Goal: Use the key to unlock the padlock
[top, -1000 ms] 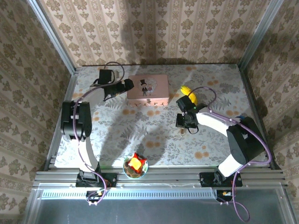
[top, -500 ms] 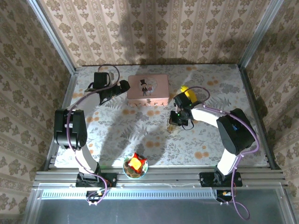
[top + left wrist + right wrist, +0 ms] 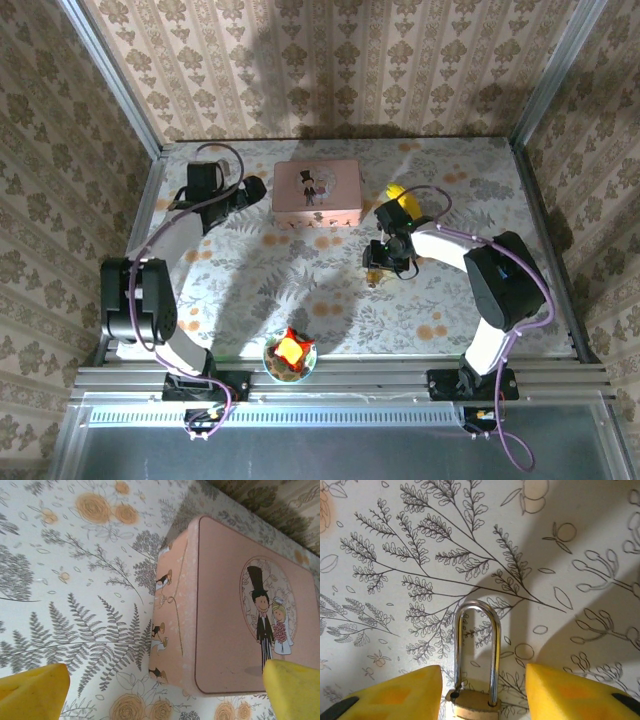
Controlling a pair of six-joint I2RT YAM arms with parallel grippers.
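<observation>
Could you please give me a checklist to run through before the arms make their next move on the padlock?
1. Padlock sits between the fingertips of the right gripper: ok.
2. Right gripper open, not touching padlock: ok.
3. Shackle closed in the body: cannot tell.
4. Key's whereabouts known: cannot tell.
5. Left gripper open and empty, facing the pink box: ok.

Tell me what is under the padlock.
The padlock lies flat on the floral table, whose leaf print shows through its shackle loop. What its brass body covers cannot be seen.
</observation>
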